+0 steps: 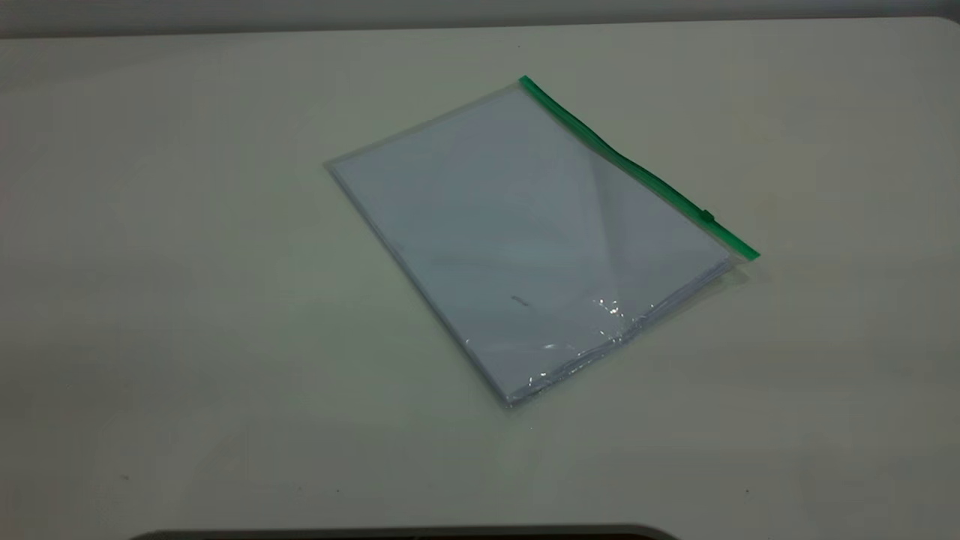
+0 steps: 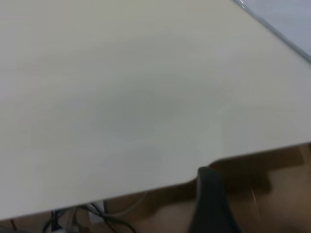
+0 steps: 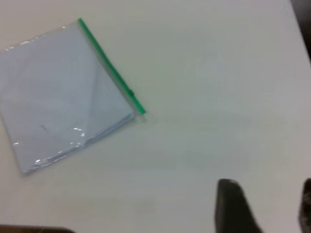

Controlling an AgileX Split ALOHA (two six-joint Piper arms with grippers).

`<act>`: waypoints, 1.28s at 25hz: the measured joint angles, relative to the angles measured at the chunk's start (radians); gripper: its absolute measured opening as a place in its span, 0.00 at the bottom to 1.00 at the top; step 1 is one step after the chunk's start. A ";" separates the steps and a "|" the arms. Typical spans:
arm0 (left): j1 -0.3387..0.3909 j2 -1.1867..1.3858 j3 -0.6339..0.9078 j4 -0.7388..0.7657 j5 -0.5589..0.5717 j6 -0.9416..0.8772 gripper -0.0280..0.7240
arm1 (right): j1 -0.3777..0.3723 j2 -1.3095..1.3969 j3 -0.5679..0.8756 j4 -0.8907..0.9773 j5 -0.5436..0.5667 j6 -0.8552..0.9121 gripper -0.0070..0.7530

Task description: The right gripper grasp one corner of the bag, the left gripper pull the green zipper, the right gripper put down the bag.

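Observation:
The bag [image 1: 525, 240] is a clear pouch with white paper inside. It lies flat and slanted on the table in the exterior view. The green zipper [image 1: 637, 169] runs along its far right edge, with the slider tab [image 1: 706, 216] near the near end of the strip. Neither gripper shows in the exterior view. In the right wrist view the bag [image 3: 68, 92], zipper [image 3: 111, 68] and slider [image 3: 130, 92] lie well away from my right gripper [image 3: 267, 194], which is open and empty over bare table. My left gripper [image 2: 210, 204] is off the table's edge; only a bag edge [image 2: 291, 19] shows far from it.
The white table [image 1: 150, 300] surrounds the bag on all sides. Its edge [image 2: 146, 187] shows in the left wrist view, with cables [image 2: 92, 218] and brown floor below it. A dark edge [image 1: 405, 534] runs along the table's front.

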 joint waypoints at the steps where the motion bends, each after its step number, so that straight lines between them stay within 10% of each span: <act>1: 0.000 0.004 -0.010 0.005 -0.010 0.000 0.80 | 0.000 0.012 -0.009 0.001 0.005 0.004 0.58; 8: 0.000 0.205 -0.179 0.075 -0.039 -0.046 0.80 | 0.000 0.232 -0.089 0.002 -0.057 0.007 0.84; 32: 0.000 1.287 -0.624 -0.041 -0.536 -0.035 0.80 | 0.000 0.944 -0.110 0.315 -0.428 -0.254 0.79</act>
